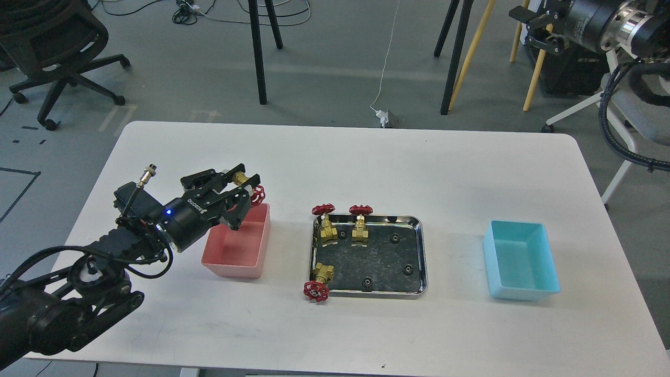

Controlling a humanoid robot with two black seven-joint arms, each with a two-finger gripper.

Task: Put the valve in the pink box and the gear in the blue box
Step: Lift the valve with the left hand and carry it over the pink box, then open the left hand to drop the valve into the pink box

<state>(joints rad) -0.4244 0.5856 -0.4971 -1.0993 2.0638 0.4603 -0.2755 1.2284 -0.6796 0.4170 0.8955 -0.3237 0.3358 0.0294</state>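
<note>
My left gripper (239, 192) is shut on a valve (250, 189), brass with a red handwheel, and holds it in the air over the far edge of the pink box (238, 259). Three more valves stay in the steel tray (421, 251): two lying at its far left (325, 222) (360, 222) and one lying at its near left corner (318, 283). Several small black gears (406, 269) lie in the tray. The blue box (520, 260) stands empty at the right. My right gripper (536, 29) is raised at the top right, off the table; its fingers cannot be told apart.
The white table's (335, 162) far half is bare. Beyond it are an office chair (47, 57), stand legs (259, 52) and cables on the floor.
</note>
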